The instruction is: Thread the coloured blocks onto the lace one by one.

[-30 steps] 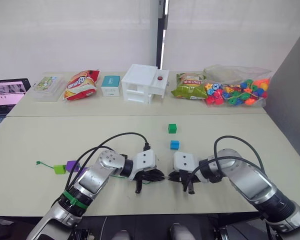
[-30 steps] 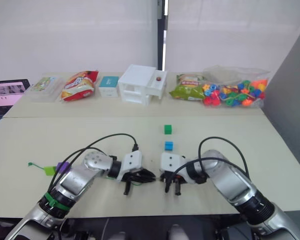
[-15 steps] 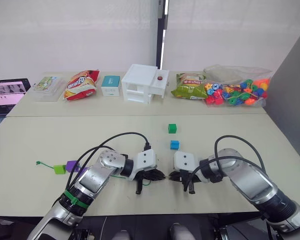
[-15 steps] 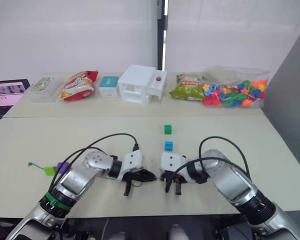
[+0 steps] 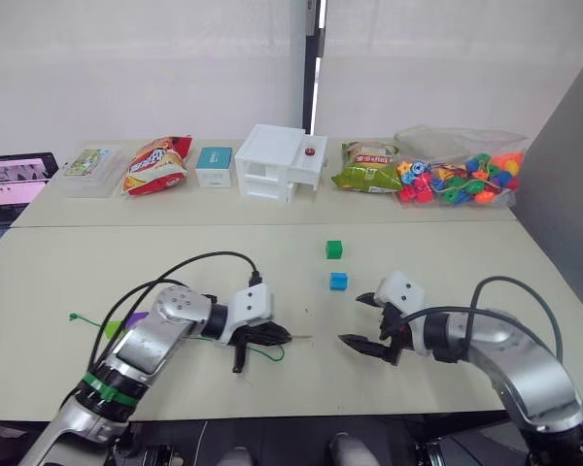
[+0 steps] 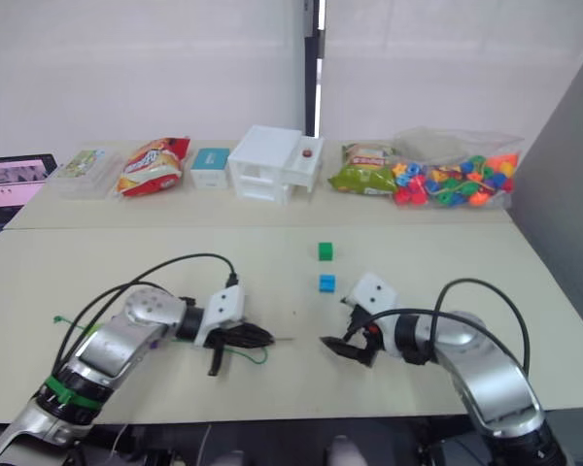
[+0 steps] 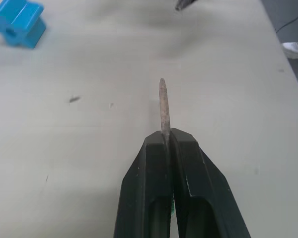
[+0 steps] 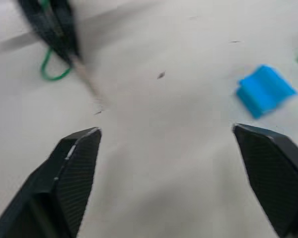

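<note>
My left gripper (image 5: 272, 337) is shut on the lace's stiff grey tip (image 7: 164, 106), which points toward the right arm. Behind the fingers the green lace (image 5: 270, 353) loops on the table; its far end (image 5: 75, 316) lies at the left. A purple block (image 5: 136, 318) peeks out behind my left forearm. My right gripper (image 5: 361, 321) hangs open and empty a hand's width right of the tip. The blue block (image 5: 339, 282) sits just beyond it, and the dark green block (image 5: 334, 249) further back. From the right wrist I see the blue block (image 8: 264, 91) beside one finger (image 8: 72, 168).
Along the back table stand a clear container (image 5: 89, 163), snack bags (image 5: 157, 163), a teal box (image 5: 215, 166), a white box (image 5: 281, 162), a green bag (image 5: 366, 168) and a clear bag of bright beads (image 5: 460, 175). An open laptop stands far left.
The two grippers have drawn apart: the left one moved left with the lace tip, while the right one moved right and opened wide.
</note>
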Available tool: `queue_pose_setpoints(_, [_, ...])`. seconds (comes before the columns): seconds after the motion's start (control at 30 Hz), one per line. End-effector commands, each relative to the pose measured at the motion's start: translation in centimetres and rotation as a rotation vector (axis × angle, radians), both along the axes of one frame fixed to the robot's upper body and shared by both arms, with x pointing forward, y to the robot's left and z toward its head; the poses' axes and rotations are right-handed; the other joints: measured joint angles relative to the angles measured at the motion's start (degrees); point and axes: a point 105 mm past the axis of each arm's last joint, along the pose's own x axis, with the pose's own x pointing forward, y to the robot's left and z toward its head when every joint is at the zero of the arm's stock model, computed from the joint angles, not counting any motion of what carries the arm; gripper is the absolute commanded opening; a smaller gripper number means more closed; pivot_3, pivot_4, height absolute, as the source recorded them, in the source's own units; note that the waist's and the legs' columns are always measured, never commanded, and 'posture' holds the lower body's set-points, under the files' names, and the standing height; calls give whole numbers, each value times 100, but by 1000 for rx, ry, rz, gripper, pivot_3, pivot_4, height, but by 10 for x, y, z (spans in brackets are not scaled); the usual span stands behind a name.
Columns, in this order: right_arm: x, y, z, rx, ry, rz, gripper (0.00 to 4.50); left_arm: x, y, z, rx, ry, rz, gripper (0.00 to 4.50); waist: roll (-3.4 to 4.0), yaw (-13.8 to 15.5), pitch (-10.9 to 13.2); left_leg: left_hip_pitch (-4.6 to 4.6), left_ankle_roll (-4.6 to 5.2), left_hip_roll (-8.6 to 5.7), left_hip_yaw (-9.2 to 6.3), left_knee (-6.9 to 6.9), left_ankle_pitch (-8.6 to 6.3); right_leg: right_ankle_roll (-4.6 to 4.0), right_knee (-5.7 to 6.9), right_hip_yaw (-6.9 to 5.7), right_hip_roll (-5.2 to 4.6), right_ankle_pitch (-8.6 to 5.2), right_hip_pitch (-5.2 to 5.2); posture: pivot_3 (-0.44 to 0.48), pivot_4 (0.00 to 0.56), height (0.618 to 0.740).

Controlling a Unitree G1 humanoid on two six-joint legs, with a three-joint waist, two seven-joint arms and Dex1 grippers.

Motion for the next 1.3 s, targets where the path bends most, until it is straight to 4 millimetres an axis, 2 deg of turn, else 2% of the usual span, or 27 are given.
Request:
queue_pose_setpoints(0.03, [11,7,5,112,-115,-243,4444,-7,11,18,-29,-16,16,0,-1,-20,-1,1,0,2,-1,-1,0,0,1,-1,1,0,1,0,150,740])
queue_pose_setpoints(0.2, [21,28,-2,215,-176,-414,4444,-11,22,20,-19,2,55,0,6,-16,0,1,-4,0,4,-5,2,0,-1,2,-3,0,-4,0,150,740])
queue_pose_setpoints(0.33, [39,31,-3,277,-237,-561,4444,-12,26,20,-17,5,72,0,7,-15,0,3,-5,1,2,-8,2,0,0,1,-1,0,-5,0,150,740])
queue_pose_setpoints(0.67, [80,36,-16,337,-252,-688,4444,-12,24,20,-29,2,85,0,8,-37,0,5,-6,2,3,-18,3,-2,2,2,0,1,-11,0,150,740])
queue_pose_setpoints(0.8, [85,45,-17,371,-248,-708,4444,-12,24,20,-26,1,84,0,8,-48,0,6,-5,2,2,-21,3,-2,4,2,0,1,-12,0,150,740])
queue_pose_setpoints(0.9, [83,49,-19,400,-226,-714,3642,-11,24,20,-23,-1,85,0,9,-55,1,4,-5,1,3,-24,3,-3,4,3,-1,1,-13,0,150,740])
queue_pose_setpoints(1.13, [77,56,-19,402,-216,-709,1271,-10,24,19,-26,-6,82,0,9,-94,1,5,-5,2,2,-25,3,-3,4,2,0,1,-13,0,150,740])
queue_pose_setpoints(1.3, [71,58,-18,410,-211,-680,1205,-10,23,18,-26,-8,79,0,9,-113,1,5,-5,2,1,-25,3,-3,4,2,-1,1,-13,0,150,740])
